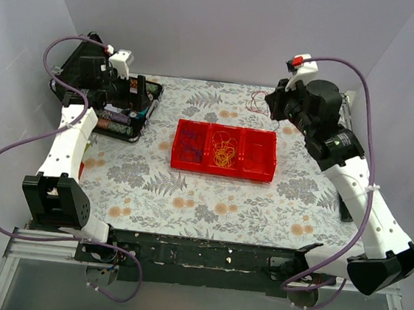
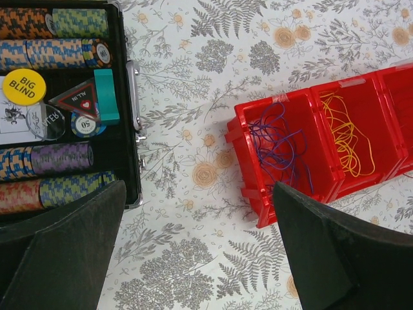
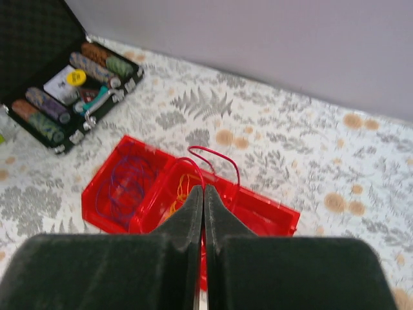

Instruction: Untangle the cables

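A red three-part tray (image 1: 222,174) lies mid-table. Purple-blue cables (image 1: 189,144) (image 2: 277,145) fill its left part and yellow-orange cables (image 1: 224,151) (image 2: 345,139) its middle part. My right gripper (image 1: 269,102) (image 3: 204,189) hangs above the tray's far right, shut on a red cable (image 1: 256,101) (image 3: 219,157) that loops out from the fingertips. The red tray (image 3: 97,206) shows below it in the right wrist view. My left gripper (image 1: 139,97) (image 2: 199,187) is open and empty over the cloth, between the chip case and the tray's left end (image 2: 248,194).
An open black poker-chip case (image 1: 125,120) (image 2: 132,129) (image 3: 64,90) stands at the far left beside the left gripper. A floral cloth (image 1: 188,197) covers the table. Grey walls close in the back and both sides.
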`<state>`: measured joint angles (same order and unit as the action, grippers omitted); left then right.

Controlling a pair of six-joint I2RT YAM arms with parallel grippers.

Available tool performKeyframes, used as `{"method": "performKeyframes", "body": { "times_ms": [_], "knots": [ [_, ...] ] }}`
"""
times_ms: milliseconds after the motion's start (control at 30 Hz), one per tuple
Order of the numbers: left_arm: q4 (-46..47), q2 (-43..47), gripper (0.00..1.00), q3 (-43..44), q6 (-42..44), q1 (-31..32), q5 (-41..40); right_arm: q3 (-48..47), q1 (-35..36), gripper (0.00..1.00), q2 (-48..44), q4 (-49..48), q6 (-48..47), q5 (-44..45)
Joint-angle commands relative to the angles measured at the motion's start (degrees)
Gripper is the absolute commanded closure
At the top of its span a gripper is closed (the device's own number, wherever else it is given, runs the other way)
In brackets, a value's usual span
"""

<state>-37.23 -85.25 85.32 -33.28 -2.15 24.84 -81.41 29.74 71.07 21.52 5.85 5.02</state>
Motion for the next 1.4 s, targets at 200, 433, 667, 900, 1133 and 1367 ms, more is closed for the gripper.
{"method": "performKeyframes", "body": {
  "times_ms": [200, 433, 667, 900, 1133, 1367],
  "knots": [
    [1.55, 3.34, 0.02, -2.26, 0.05, 0.04, 0.47, -14.46, -2.84, 0.99, 4.34, -1.04, 0.21, -3.08],
    [2.25, 3.34, 0.02, -2.70, -0.12, -0.04, 0.82, -29.16, -2.84, 0.99, 8.56, 0.63, -0.13, -3.78],
    [4.36, 4.83, 0.02, -5.07, -0.39, 0.04, 0.82, -15.12, -2.84, 0.99, 4.97, -5.16, 1.62, -4.05],
    [6.47, 6.15, 0.02, -7.97, -1.44, 0.04, 0.30, -0.78, -2.84, 0.99, 0.83, -10.62, 3.56, -3.61],
    [7.35, 7.03, 0.02, -8.94, -1.70, -0.04, 0.21, 5.72, -2.84, 0.99, -0.49, -11.50, 3.38, -1.24],
    [8.05, 7.65, 0.02, -9.64, -1.97, -0.04, 0.65, 12.66, -2.93, 0.99, -1.11, -11.59, 4.43, 3.24]
  ]
}}
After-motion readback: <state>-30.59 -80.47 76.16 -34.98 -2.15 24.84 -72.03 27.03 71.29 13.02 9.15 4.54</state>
